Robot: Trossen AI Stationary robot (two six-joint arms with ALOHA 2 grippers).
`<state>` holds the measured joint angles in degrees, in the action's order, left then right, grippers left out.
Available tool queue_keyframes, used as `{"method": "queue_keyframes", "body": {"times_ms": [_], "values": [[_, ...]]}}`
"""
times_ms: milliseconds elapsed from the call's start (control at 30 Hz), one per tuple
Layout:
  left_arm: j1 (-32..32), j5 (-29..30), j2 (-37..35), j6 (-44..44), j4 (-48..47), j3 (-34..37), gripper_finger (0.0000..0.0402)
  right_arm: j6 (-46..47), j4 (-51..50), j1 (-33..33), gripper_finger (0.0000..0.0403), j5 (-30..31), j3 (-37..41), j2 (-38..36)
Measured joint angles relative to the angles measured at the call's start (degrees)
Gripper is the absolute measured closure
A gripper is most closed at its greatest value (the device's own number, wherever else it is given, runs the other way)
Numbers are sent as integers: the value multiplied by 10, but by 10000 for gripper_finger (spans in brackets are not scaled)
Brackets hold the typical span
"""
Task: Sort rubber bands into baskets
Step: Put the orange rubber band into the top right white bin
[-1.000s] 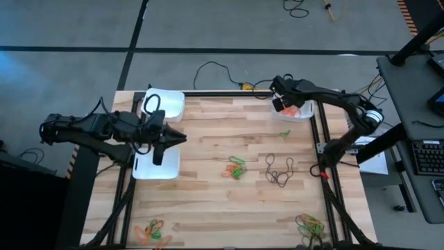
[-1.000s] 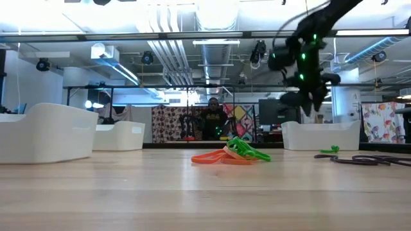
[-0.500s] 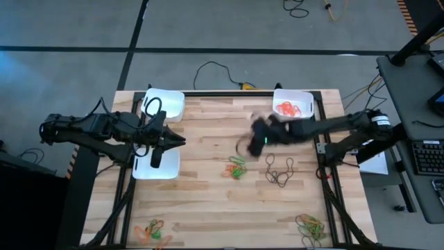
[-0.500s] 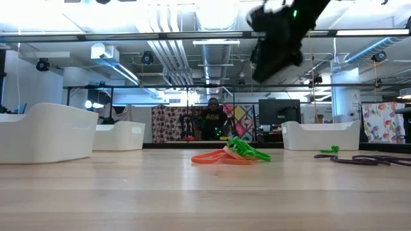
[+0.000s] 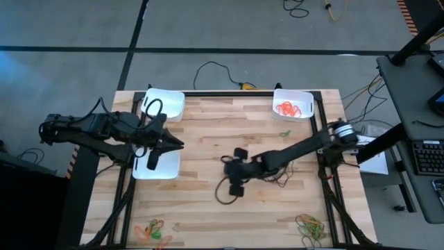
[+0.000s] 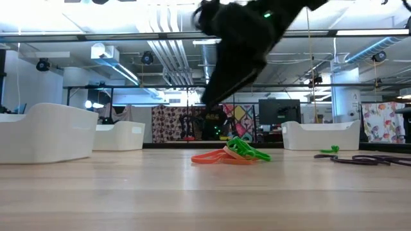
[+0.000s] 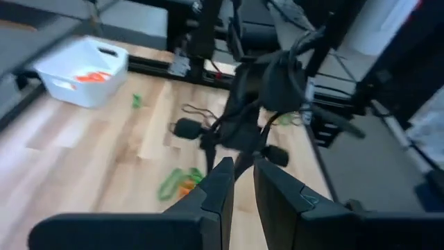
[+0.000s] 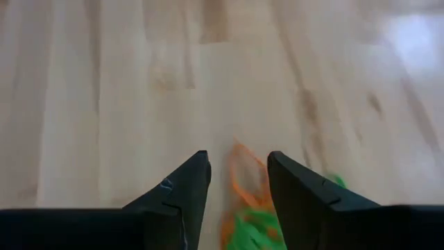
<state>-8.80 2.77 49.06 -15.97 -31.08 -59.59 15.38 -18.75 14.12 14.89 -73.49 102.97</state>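
Right end effector (image 5: 231,182) reaches across the middle of the desk (image 5: 208,215), fingers (image 8: 182,191) apart and holding nothing, poised above the orange and green rubber bands (image 8: 250,201) heaped at the desk's centre. Left end effector (image 5: 170,142) hangs over the nearer of the 2 left baskets (image 5: 171,170) with fingers nearly together and empty. 1 more basket (image 5: 305,104) at the far right holds orange bands (image 5: 287,108), a dark tangle (image 6: 372,160) lies right of centre, and mixed bunches sit at the near left (image 5: 152,229) and near right (image 5: 311,226) edges.
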Motion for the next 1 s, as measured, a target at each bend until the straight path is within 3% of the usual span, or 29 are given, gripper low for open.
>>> {"method": "queue_keyframes", "body": {"times_ms": [100,300,700,1000], "values": [[-2,-12,-2,-21,-8,0,359,-1,-36,-16,260,-5,-49,46],[-8,-13,-2,-44,-15,0,359,0,-55,-49,280,-114,-89,103],[-9,-6,0,-56,-14,0,359,-20,-60,-63,312,-118,-94,149],[-9,-5,0,-56,-13,0,359,-36,-65,-64,367,-119,-96,155]]}}
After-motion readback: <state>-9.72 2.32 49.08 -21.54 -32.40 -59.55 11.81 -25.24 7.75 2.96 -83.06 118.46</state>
